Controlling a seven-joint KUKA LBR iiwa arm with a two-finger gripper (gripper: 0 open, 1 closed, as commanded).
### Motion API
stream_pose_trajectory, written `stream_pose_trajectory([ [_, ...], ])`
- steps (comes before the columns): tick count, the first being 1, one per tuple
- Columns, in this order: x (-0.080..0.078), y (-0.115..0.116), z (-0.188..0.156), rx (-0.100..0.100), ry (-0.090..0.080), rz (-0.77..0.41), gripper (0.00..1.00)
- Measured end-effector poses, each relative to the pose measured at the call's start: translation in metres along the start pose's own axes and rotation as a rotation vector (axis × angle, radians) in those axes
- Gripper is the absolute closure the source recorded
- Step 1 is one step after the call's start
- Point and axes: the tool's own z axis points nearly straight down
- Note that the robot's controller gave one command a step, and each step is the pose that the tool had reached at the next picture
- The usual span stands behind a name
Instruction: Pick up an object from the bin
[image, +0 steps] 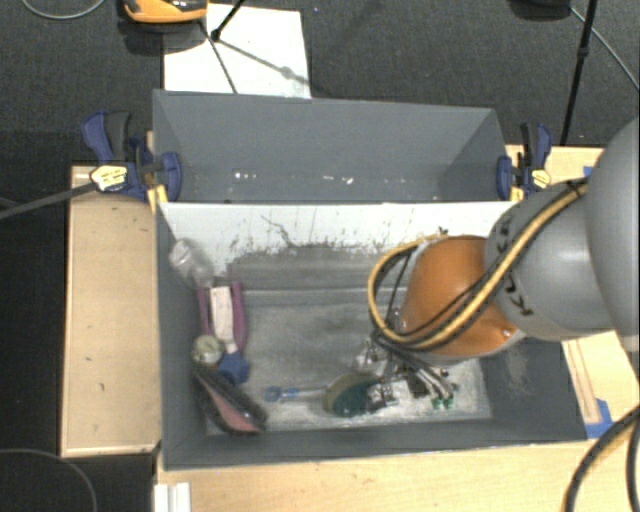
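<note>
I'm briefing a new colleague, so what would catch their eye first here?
The arm's orange cover looms over the right half of the bin, its pincer low beside a dark green rounded thing near the front wall. A heap of pink, blue and dark things hugs the left wall.

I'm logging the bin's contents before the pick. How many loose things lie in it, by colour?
Clear or whitish: 2 (clear piece, pale ball)
Pink: 2 (long pink piece, dark-and-pink flat thing)
Blue: 2 (blue lump, thin blue stick)
Dark green: 1 (rounded thing by the pincer)
Total: 7
</note>
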Motion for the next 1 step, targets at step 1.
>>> stream_pose_trajectory([
  [1,-0.0009,-0.0275,-0.1391,0.000,0.009,-0.167,1.00],
])
